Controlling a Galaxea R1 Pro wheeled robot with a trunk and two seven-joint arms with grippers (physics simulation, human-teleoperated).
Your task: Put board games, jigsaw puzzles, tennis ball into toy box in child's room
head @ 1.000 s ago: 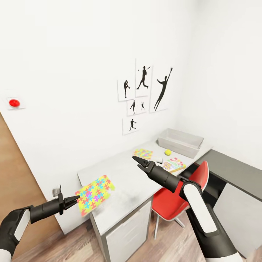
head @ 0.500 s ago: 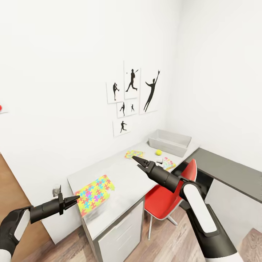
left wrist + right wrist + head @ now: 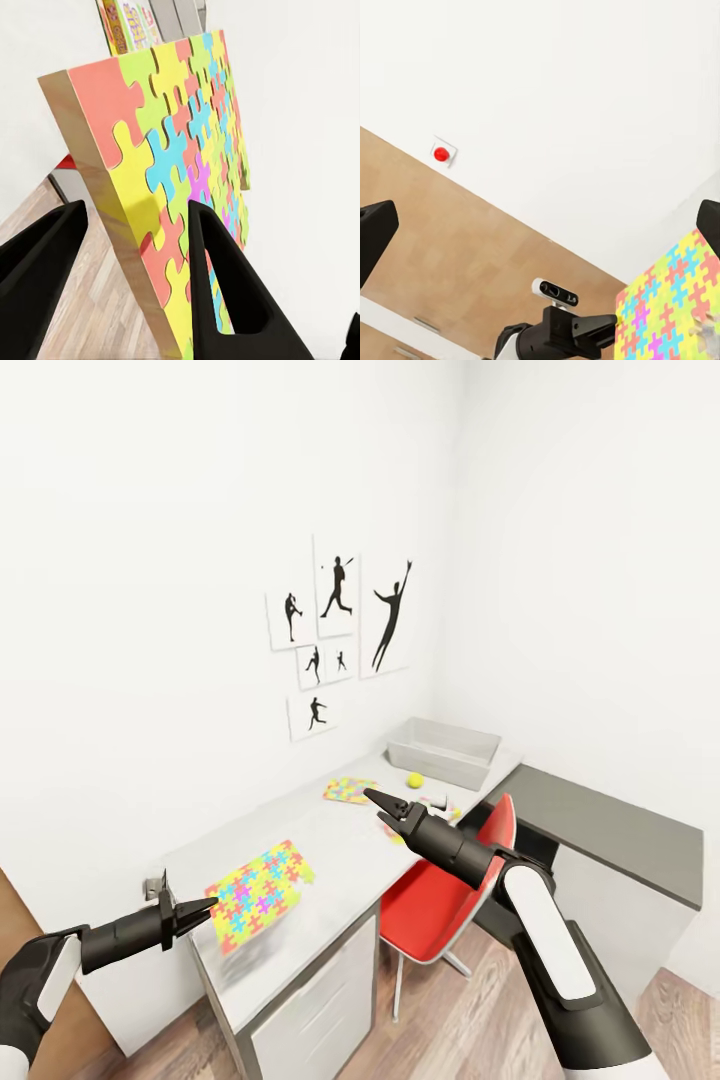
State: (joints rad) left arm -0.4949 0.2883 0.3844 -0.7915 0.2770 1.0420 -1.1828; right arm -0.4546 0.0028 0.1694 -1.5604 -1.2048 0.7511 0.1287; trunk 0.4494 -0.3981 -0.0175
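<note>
Left fingers: the left gripper (image 3: 195,911) is seen closed on the edge of a jigsaw puzzle (image 3: 258,892); in the left wrist view the two black fingers (image 3: 225,277) are seen on either side of the puzzle's (image 3: 176,165) thick edge, clamping it.
Right fingers: the right gripper (image 3: 378,802) is held out above the table (image 3: 340,850); in the head view its tips appear apart, and in the right wrist view two dark finger tips (image 3: 375,232) are seen at opposite edges, so it is open and empty.
Held puzzle: it is shown tilted over the near end of the table; whether it touches the top cannot be told.
Left wrist view extra: a lettered game box (image 3: 131,22) is seen beyond the puzzle's far edge.
Right wrist view extra: the left gripper (image 3: 604,326) with the puzzle (image 3: 671,307), a wood panel and a red button (image 3: 441,154) on the white wall are shown.
Head view extra: the far end of the table is shown with the toy box (image 3: 443,751) by the corner, the tennis ball (image 3: 414,780) in front of it, and a second jigsaw puzzle (image 3: 347,790) nearby.
Counts: two jigsaw puzzles, one tennis ball, one toy box, one partly hidden board game (image 3: 452,813) behind the right arm, one red chair (image 3: 440,895), six wall pictures (image 3: 336,630).
</note>
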